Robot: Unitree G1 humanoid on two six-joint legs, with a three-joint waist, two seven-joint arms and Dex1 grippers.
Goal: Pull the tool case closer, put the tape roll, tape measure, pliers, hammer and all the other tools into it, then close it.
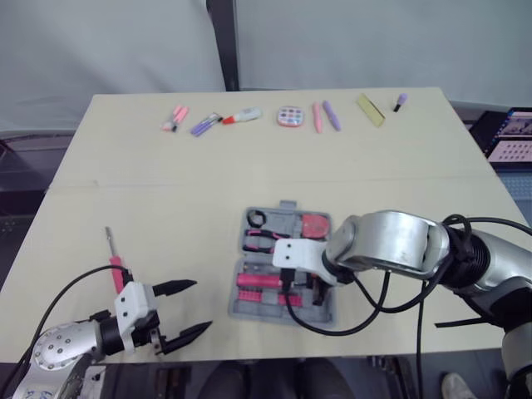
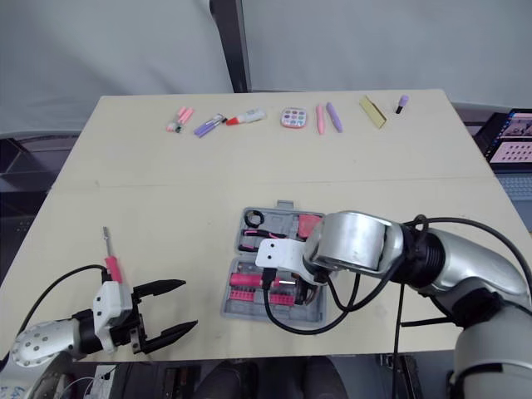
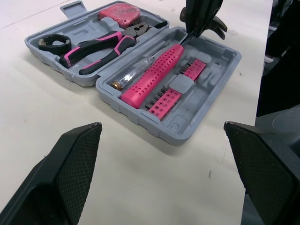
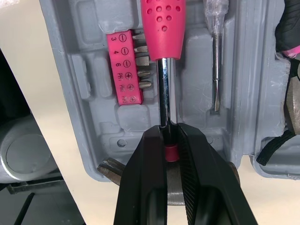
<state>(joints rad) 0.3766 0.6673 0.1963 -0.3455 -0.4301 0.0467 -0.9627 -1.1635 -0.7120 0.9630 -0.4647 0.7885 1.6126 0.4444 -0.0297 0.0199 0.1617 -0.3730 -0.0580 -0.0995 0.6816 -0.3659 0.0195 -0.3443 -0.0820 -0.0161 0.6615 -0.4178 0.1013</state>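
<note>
Right wrist view: your right end effector [image 4: 168, 133] is clenched on the hammer's [image 4: 162, 33] bare metal shaft, just short of the head.
Hammer axis: it lies along the near half of the tool case [image 1: 320, 314], running left to right; the pink handle points to your left and the head to your right.
Tool case: open flat on the bench [image 1: 166, 183], near the front edge, about midway along it.
Near half: a clear-handled tester screwdriver [image 4: 215, 61] lies parallel to the hammer, and a pink bit holder [image 4: 126, 65] sits on the handle's other side.
Far half: holds the black tape roll [image 3: 51, 43], the pliers [image 3: 101, 44] and the red tape measure [image 3: 119, 11].
Left end effector [image 1: 183, 312]: released, fingers [image 3: 70, 168] spread wide, hovering over the front left of the bench, well apart from the case.
Pink screwdriver [image 1: 115, 264]: on the bench just beside your left wrist, long axis running away from you, tip pointing to the far edge.
Far edge: a row of pens and markers [image 1: 249, 115].
</note>
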